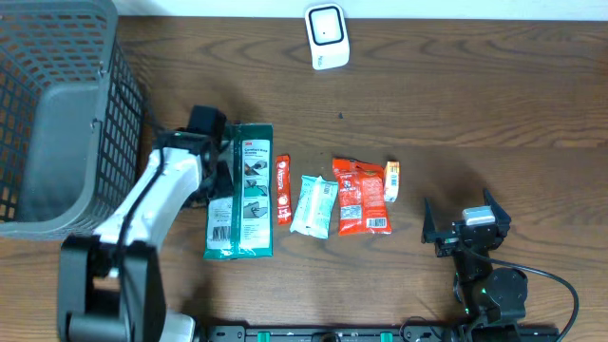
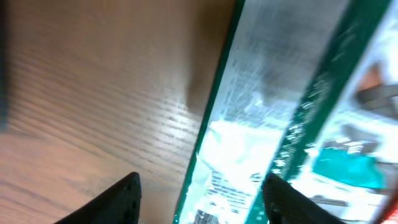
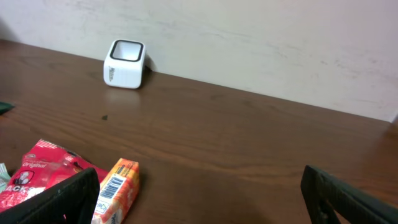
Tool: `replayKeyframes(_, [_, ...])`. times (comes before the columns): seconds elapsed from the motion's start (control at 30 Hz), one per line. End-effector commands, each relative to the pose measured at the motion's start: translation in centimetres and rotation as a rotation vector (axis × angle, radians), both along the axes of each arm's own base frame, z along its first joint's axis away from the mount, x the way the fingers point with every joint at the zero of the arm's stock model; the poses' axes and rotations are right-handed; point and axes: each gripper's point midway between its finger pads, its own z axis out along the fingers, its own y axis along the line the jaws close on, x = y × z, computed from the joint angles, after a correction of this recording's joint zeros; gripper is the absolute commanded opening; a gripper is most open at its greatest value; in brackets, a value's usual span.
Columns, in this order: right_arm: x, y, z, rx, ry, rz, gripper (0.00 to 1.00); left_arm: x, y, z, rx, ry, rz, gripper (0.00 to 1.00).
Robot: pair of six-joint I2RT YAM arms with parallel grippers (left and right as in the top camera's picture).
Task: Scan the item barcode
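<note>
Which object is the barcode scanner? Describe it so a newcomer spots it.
On the wooden table, look at the far edge, right of the grey basket. The scanner is the small white box with a dark window, standing alone, away from the row of packets.

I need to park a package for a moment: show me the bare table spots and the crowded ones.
Bare wood lies between the white scanner and the red snack bag, and right of the small orange packet. Crowded: green package through that bag.

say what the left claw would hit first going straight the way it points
Likely the edge of the green package, lying between the open fingers of the left claw; depth is blurred.
</note>
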Motion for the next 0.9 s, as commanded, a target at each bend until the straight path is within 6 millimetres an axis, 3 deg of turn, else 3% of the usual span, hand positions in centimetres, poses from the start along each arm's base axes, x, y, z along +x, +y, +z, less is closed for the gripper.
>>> replayKeyframes(0.0, [-0.04, 0.15, -0.07, -0.011, 0.000, 0.009, 0.99, 1.29, 0.08, 2.34, -0.008, -0.092, 0.001, 0.68])
replayKeyframes(0.17, [-0.04, 0.15, -0.07, -0.011, 0.000, 0.009, 0.99, 1.60, 0.04, 2.76, -0.011, -0.117, 0.001, 0.82])
replayKeyframes(0.87, [-0.04, 0.15, -0.07, -0.011, 0.000, 0.009, 0.99, 1.57, 0.04, 2.72, -0.011, -0.116, 0.001, 0.84])
